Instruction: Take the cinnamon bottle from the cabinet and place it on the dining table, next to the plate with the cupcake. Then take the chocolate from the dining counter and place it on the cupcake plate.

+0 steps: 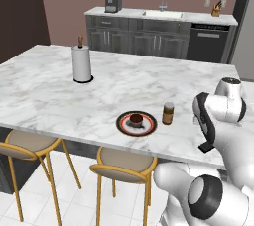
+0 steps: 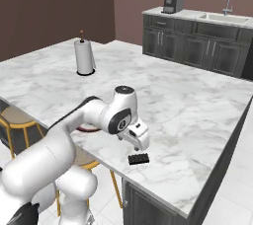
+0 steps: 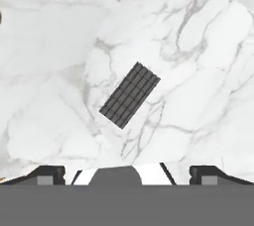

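A: Chocolate count?
B: One bar, flat on the marble counter near its front edge, right below the gripper, whose jaws are spread wide with nothing held.
A: The rest?
B: One cinnamon bottle just right of one plate carrying one cupcake; one paper towel roll farther left.

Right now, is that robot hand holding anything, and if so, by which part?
Nothing is held. The gripper hangs open above the chocolate, which lies flat on the dining counter, clear of both fingertips.
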